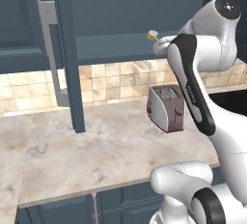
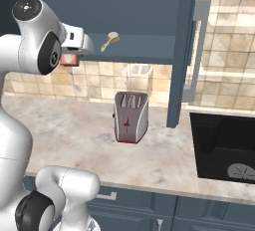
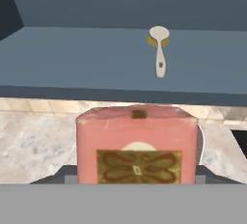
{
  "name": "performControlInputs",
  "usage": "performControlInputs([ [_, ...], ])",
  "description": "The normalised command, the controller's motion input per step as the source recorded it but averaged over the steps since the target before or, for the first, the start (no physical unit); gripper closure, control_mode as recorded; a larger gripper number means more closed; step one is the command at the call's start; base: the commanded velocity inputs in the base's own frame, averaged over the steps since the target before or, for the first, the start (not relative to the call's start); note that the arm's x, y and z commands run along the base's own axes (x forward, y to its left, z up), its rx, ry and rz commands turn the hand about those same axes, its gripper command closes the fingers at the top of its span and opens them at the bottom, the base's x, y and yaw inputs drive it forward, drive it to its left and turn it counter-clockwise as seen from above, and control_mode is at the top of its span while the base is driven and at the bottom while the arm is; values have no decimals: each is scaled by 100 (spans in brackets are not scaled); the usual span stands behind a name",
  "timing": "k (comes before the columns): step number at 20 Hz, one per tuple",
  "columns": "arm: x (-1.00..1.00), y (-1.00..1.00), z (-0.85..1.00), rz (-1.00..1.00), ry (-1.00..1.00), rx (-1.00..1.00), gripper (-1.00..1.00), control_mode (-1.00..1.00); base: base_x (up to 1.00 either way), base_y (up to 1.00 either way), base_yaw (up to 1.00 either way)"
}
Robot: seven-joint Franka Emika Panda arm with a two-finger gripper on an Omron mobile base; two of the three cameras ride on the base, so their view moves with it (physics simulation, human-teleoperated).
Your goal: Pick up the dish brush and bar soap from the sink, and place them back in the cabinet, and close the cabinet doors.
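bar soap (image 3: 137, 143) held in gripper (image 2: 74, 51), dish brush (image 3: 158, 49) ahead on cabinet (image 3: 72, 59) shelf

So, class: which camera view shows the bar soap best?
The hand view: the bar soap sits close up, its label facing the camera. The right base view shows a reddish sliver by the gripper; in the left base view I cannot make it out.

A red-and-silver toaster (image 2: 130, 117) stands upright on the beige marble worktop (image 2: 69, 130), well in from the front edge. Behind the toaster, a tan tiled wall (image 2: 102, 83) runs along the back of the worktop. Below the front edge, under the toaster, sit blue drawer fronts (image 2: 144, 207).
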Motion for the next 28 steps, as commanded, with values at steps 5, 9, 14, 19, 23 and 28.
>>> performControlInputs([
  [5,29,15,0,0,-7,0,100,-100,0,0,0],
  [9,30,18,0,0,-8,0,100,-100,0,0,0],
  [14,35,11,0,0,-3,0,100,-100,0,0,0],
  [19,38,5,0,0,0,0,100,-100,0,0,0],
  [23,39,9,3,0,0,0,100,-100,0,0,0],
  [28,35,12,0,0,0,0,100,-100,0,0,0],
])
